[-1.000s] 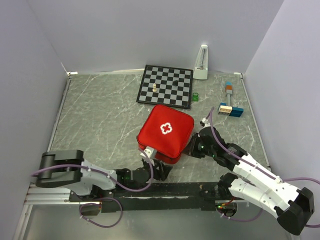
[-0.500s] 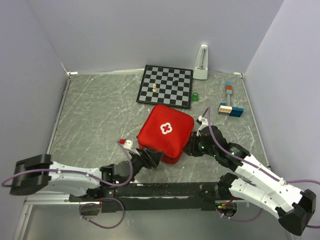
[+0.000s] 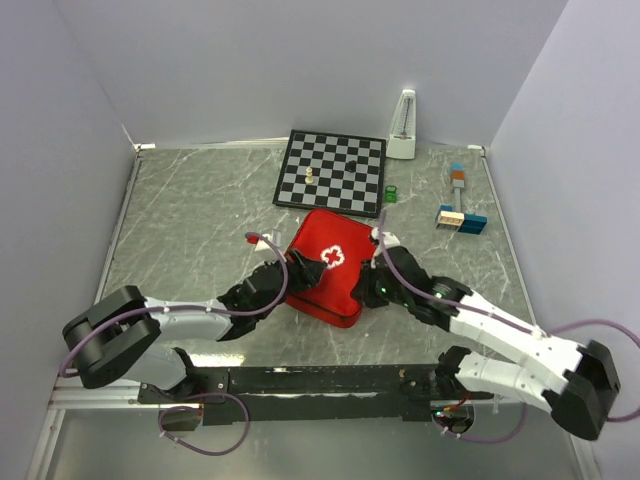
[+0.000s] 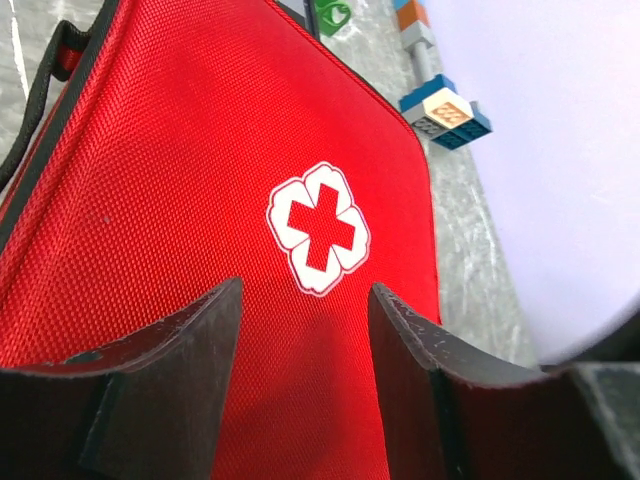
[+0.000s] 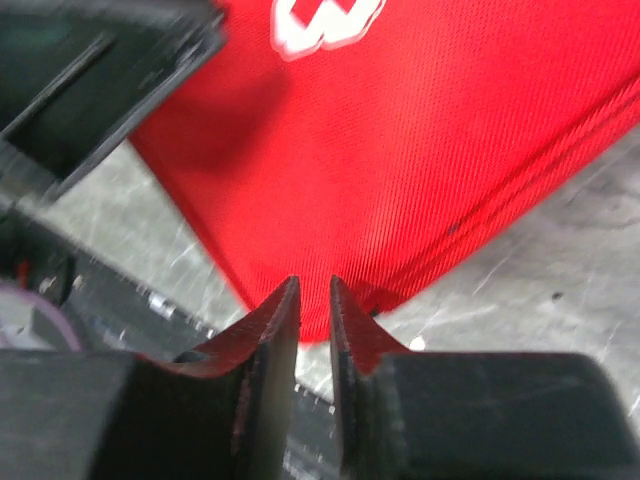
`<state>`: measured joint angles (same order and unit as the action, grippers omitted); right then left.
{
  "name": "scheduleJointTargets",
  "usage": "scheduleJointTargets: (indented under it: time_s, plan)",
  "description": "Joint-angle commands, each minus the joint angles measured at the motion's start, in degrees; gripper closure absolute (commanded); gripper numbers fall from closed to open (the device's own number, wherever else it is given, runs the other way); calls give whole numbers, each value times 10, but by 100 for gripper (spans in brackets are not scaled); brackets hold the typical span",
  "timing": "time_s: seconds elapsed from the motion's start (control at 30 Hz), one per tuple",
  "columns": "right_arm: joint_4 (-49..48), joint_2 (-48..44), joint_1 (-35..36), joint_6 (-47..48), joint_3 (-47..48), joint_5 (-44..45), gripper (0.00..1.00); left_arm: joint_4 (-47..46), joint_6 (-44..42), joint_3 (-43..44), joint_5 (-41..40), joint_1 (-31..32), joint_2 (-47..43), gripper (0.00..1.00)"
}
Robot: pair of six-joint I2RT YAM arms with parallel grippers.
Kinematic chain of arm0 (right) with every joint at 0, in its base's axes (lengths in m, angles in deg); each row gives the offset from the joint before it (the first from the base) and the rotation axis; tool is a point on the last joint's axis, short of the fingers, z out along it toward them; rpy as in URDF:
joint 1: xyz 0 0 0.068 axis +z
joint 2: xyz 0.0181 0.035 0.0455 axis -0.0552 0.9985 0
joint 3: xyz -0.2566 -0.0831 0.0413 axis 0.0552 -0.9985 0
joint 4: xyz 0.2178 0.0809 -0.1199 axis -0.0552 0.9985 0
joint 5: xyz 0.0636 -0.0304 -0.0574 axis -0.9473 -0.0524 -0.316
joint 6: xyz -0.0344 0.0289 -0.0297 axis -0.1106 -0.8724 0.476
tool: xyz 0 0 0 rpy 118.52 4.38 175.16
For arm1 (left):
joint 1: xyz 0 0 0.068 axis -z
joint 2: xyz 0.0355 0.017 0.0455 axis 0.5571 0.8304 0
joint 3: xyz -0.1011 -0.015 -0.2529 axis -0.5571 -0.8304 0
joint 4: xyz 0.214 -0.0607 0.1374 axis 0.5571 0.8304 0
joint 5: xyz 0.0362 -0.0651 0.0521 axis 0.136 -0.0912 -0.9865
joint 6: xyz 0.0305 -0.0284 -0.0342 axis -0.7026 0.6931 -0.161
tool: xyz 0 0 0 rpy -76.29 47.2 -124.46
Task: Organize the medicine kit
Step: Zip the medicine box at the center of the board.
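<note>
The grey marbled table (image 3: pixel 180 220) fills the walled cell in the top view. On it, near the middle and a little toward 5 o'clock, lies the medicine kit (image 3: pixel 345 290), a soft rectangular red fabric zip case. It is closed, with its white cross emblem facing up.

At 12 o'clock from the kit, just apart from it, sits the flat black-and-white chessboard (image 3: pixel 332 172). It carries one small pale chess piece (image 3: pixel 310 176) on its left half.

The left gripper (image 3: pixel 297 272) reaches in from 8 o'clock over the kit's 9 o'clock edge. In its wrist view the black fingers (image 4: pixel 190 350) stand well apart over the red top, the cross showing in the gap, and nothing is clamped between them.

The right gripper (image 3: pixel 380 290) comes from 4 o'clock to the kit's 3 o'clock side. Its wrist view shows the jaws drawn to a thin slit right at the kit's lower rim. Whether they pinch anything there cannot be told.

At 1 o'clock, against the back wall, stands an upright white pyramid-shaped metronome (image 3: pixel 403 125). At 2 o'clock lies a cluster of blue and yellow toy bricks (image 3: pixel 461 220), with a thin orange-and-blue brick stick (image 3: pixel 457 177) beyond it. A tiny green object (image 3: pixel 391 193) sits beside the chessboard's 4 o'clock corner.
</note>
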<state>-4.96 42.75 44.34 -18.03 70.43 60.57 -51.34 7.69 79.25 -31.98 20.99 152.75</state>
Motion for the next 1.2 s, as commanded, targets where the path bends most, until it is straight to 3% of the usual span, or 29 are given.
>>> scheduleJointTargets:
  time_s: [0.0,0.2,0.43,0.57,0.77,1.0,1.17]
  plan:
    - [-42,105,-22,12,59,46,78,32,25,-33,15,-3,-26,40]
    - [-76,230,-81,3,56,-3,84,64,-13,-65,2,-3,-137,38]
    - [-118,317,-113,-19,10,-53,84,54,-9,-129,82,2,-256,36]
    - [-139,367,-121,-36,-11,-72,85,35,-18,-145,146,18,-274,36]
    - [-180,424,-133,-55,-36,-107,85,21,-66,-129,176,104,-218,35]
    - [-185,422,-137,-57,-50,-110,83,-51,-72,-100,196,133,-93,36]
    - [-175,403,-138,-55,-53,-108,82,-96,-60,-81,112,155,-25,36]
